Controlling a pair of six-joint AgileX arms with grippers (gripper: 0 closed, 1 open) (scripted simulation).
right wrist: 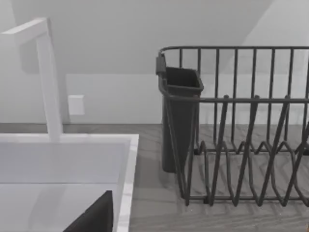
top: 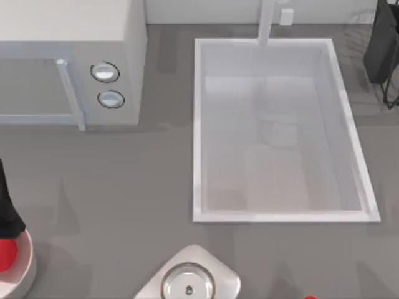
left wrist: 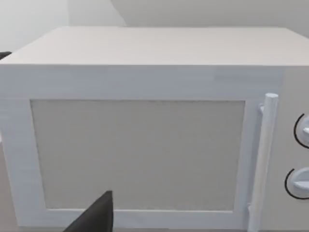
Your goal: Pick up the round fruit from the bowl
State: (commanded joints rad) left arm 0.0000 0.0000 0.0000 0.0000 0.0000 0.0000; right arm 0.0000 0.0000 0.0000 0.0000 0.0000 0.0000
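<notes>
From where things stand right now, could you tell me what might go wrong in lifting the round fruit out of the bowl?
1. The round fruit and the bowl sit at the top view's far left edge, partly cut off, so aiming may be poor.
2. The left arm covers part of the fruit there; a misjudged descent could strike the thick rim.
3. The left wrist view faces the microwave, giving no close check on the grasp.
</notes>
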